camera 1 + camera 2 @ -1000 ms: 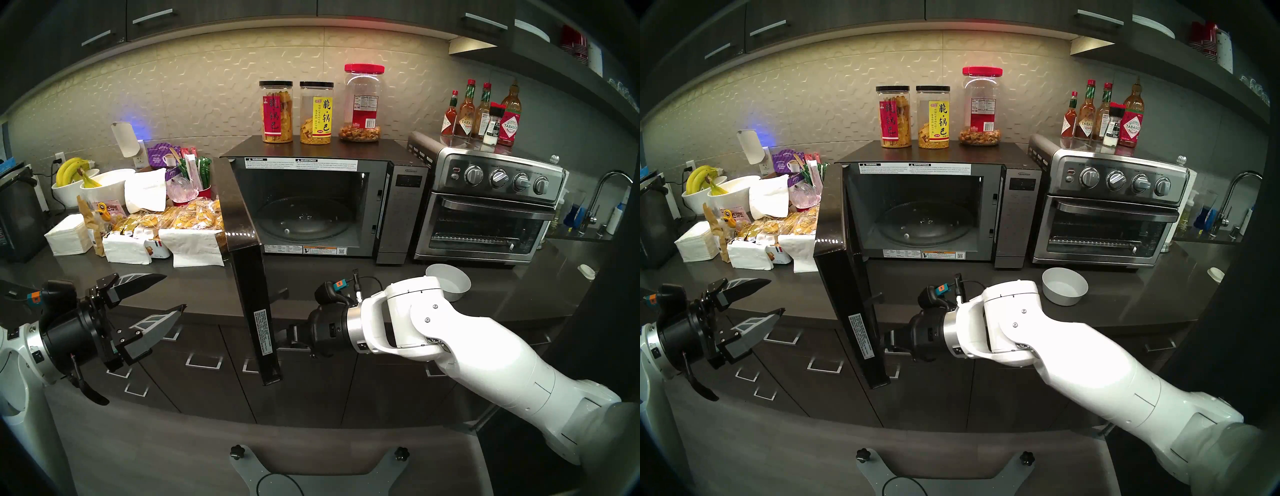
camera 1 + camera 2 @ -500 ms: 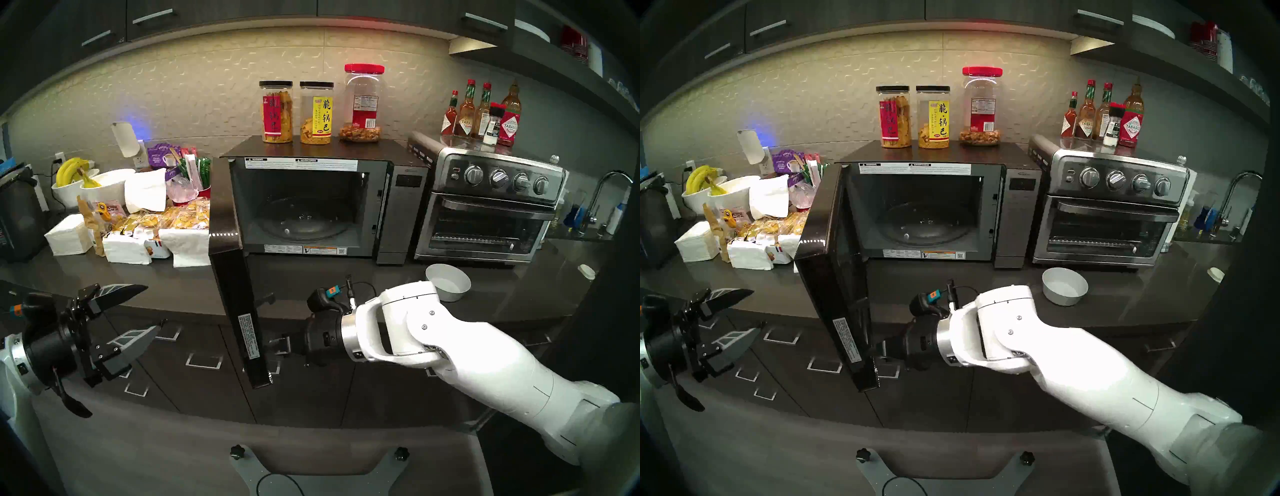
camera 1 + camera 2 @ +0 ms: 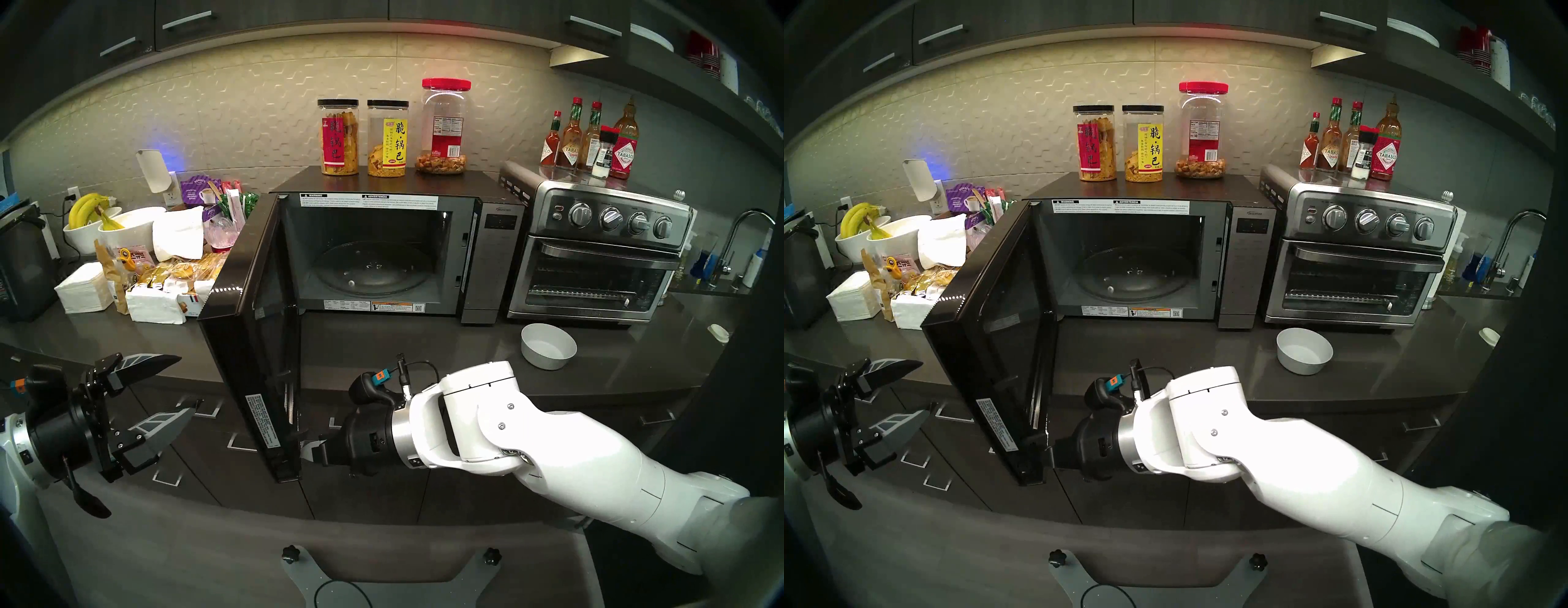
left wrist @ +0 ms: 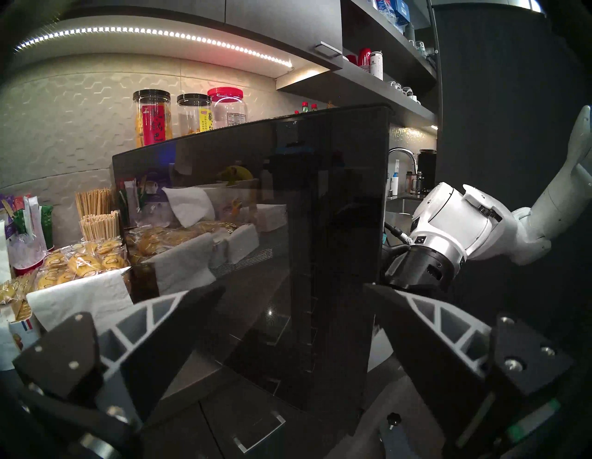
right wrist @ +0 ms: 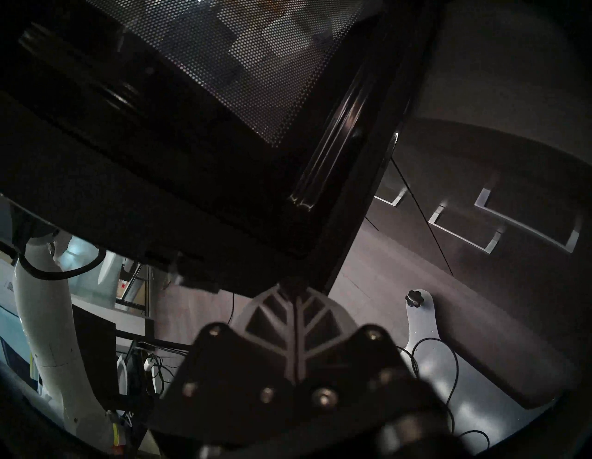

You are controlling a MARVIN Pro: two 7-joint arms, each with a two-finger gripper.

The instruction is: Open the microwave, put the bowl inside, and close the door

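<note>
Right now my right gripper (image 3: 306, 451) has its fingers pressed together, gripping nothing, tips against the lower free corner of the door (image 3: 250, 339). I'd judge the microwave (image 3: 382, 250) open enough, its turntable (image 3: 373, 268) bare. The bowl (image 3: 548, 346) waits near the countertop's (image 3: 382, 339) right end, in front of the toaster oven (image 3: 594, 254). My left gripper (image 3: 169, 388) hangs spread and empty to the left of the door. I'd push gently, then back the right arm out without snagging the frame.
</note>
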